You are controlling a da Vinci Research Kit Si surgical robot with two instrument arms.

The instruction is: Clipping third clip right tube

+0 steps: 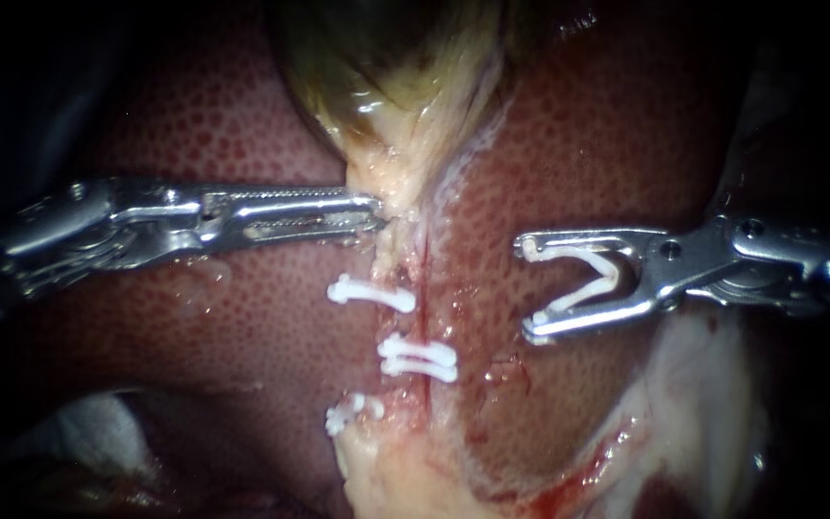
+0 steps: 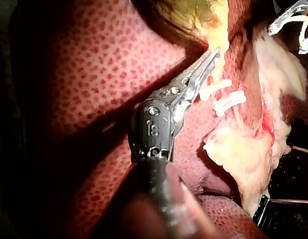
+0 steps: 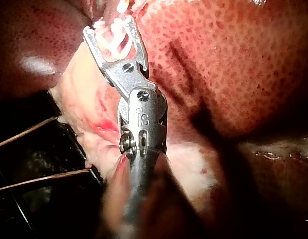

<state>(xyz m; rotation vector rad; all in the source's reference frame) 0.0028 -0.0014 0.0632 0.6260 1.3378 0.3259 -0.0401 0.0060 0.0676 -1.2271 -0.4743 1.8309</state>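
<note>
My right instrument point(image 1: 527, 288) comes in from the right. Its jaws stand wide apart, and an open white V-shaped clip point(image 1: 583, 279) sits between them, touching both. It hangs over the liver point(image 1: 578, 135), right of the tubes and apart from them. A reddish tube point(image 1: 426, 288) runs down from the gallbladder point(image 1: 386, 58), beside a pale strand point(image 1: 391, 259). White clips cross them: one upper point(image 1: 370, 293), a close pair point(image 1: 418, 358), one lower point(image 1: 353, 411). My left instrument point(image 1: 375, 210) is shut on pale tissue point(image 1: 398, 183) under the gallbladder. In the right wrist view the clip point(image 3: 116, 40) shows in the right instrument point(image 3: 111, 27).
Pale fatty tissue point(image 1: 703, 384) with a little blood lies under the right instrument. A white gauze point(image 1: 88, 423) shows at the lower left. In the right wrist view thin copper-coloured wires point(image 3: 24, 134) run beside the tissue's edge.
</note>
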